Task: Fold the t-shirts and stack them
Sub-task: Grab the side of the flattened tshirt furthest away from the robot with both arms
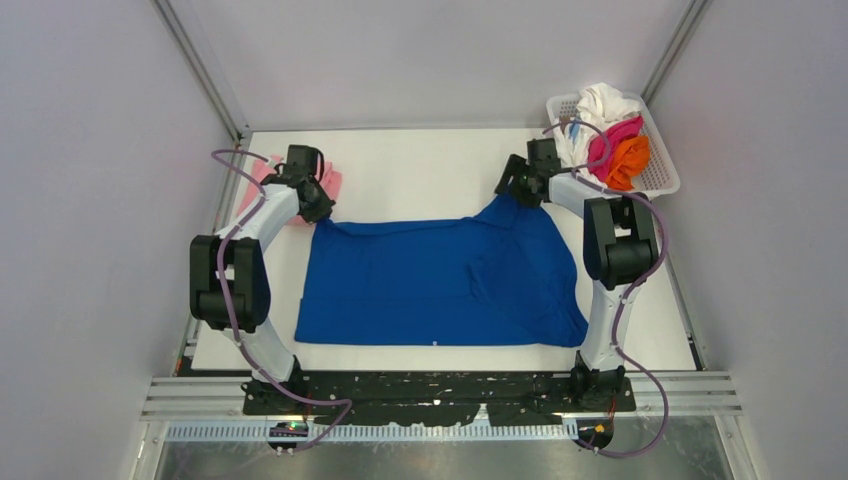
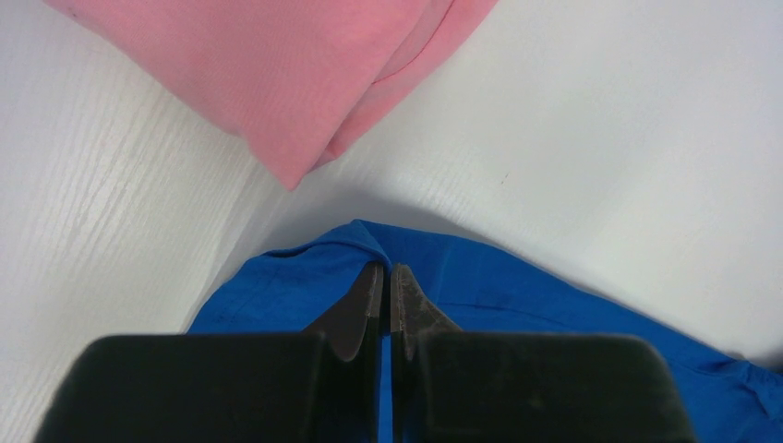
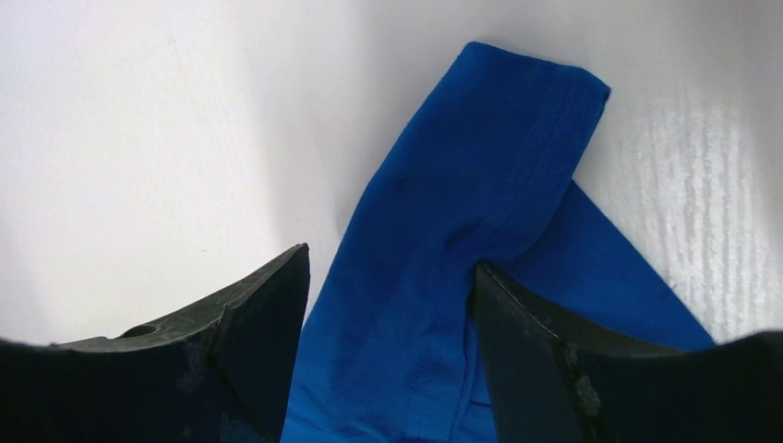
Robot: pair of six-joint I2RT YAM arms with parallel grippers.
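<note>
The blue t-shirt (image 1: 440, 285) lies spread nearly flat across the middle of the bench (image 1: 420, 165), its far right corner drawn up in a peak. It is light, limp cloth. I judge it will sag and crease wherever I do not carry it and slide easily over the smooth top, so I want hems and corners, both far corners together, not the middle.

My left gripper (image 2: 388, 277) is pressed together on the far left corner with a small ridge of blue nipped at the tips, near the folded pink t-shirt (image 2: 277, 83). My right gripper (image 3: 388, 263) is spread, its fingers (image 3: 249, 323) straddling the doubled-over sleeve at the far right corner, not yet closed on it.

Both arms reach forward, elbows raised, wrists tipped down to the bench. The other t-shirts (image 1: 615, 140) sit heaped in the basket (image 1: 665, 175) beside my right wrist.
</note>
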